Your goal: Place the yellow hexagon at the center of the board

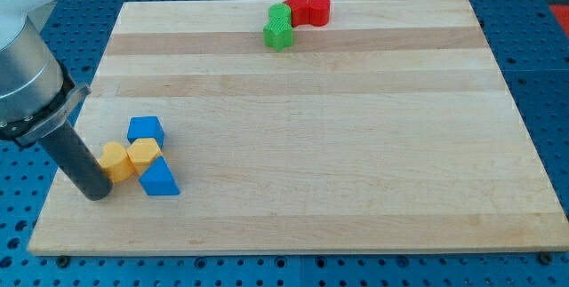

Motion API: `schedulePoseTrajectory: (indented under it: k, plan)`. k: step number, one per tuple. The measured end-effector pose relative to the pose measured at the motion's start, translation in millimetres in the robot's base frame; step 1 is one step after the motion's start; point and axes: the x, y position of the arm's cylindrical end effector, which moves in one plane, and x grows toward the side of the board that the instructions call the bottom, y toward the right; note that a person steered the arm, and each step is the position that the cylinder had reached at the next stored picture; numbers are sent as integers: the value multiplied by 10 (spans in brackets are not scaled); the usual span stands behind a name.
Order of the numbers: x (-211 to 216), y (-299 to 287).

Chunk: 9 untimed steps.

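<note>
Yellow and faceted, the yellow hexagon [145, 154] lies just to the right of my tip [96, 194], near the surface's [311, 145] near-left corner. A second yellow block [116, 161] sits between them, touching the rod just above its lower end. I carry no gripper, only a straight dark rod, so nothing opens or closes. One blue block [146, 130] touches the hexagon's far side and a blue triangular block [159, 180] its near side. Pale wood planks with visible grain make up the surface. Far off, a green block [279, 27] touches a red block [310, 9].
</note>
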Motion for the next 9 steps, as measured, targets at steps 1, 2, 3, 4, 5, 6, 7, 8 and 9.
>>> schedulePoseTrajectory:
  k: [1, 2, 3, 4, 5, 6, 7, 8, 9]
  plan:
    - [-43, -265]
    - [-226, -317]
    - [-298, 1]
    - [-298, 398]
    - [-298, 739]
    - [-375, 969]
    - [-649, 930]
    - [-837, 1026]
    - [-1090, 1283]
